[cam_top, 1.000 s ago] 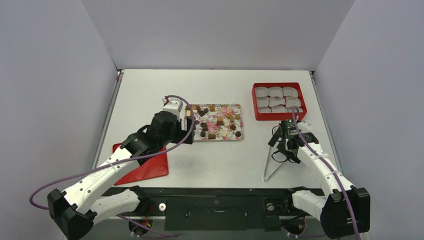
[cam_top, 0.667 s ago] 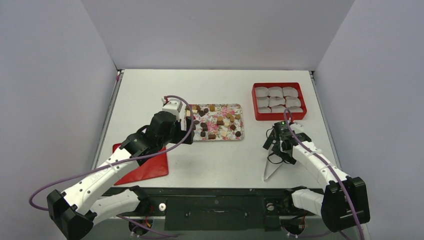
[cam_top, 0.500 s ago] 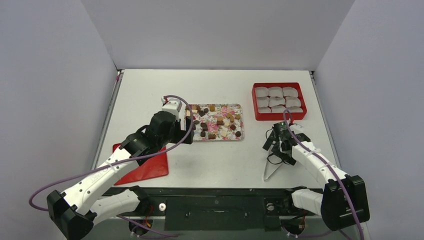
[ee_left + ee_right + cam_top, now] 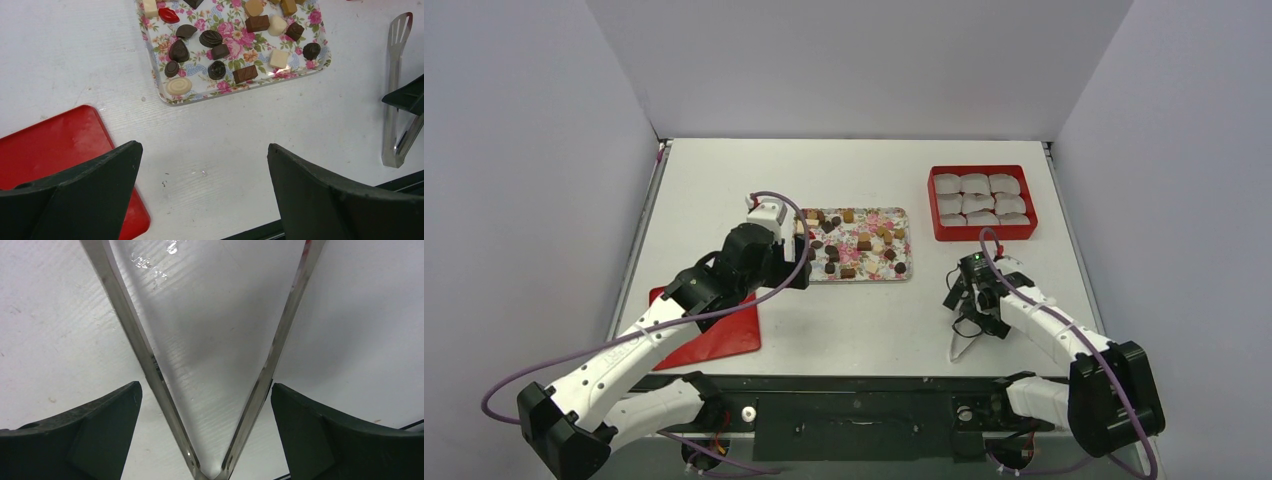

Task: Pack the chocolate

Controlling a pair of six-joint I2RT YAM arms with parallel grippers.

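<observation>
The chocolate (image 4: 856, 244) lies as several dark, tan and cream pieces on a flower-patterned tray (image 4: 905, 232); it also shows at the top of the left wrist view (image 4: 210, 38). My left gripper (image 4: 796, 264) is open and empty, over bare table near the tray's left near corner (image 4: 205, 192). My right gripper (image 4: 970, 306) is open and low over metal tongs (image 4: 964, 340) lying on the table. In the right wrist view (image 4: 206, 410) both tong arms (image 4: 145, 355) lie between my open fingers, not clamped.
A red box (image 4: 981, 170) lined with white paper cups (image 4: 974, 184) stands at the back right. A flat red lid (image 4: 714, 335) lies near the left arm, also seen in the left wrist view (image 4: 55, 140). The tongs show at the right edge there (image 4: 398, 85).
My right gripper has moved left and toward the near edge, coming down over the tongs. The left arm has stayed still.
</observation>
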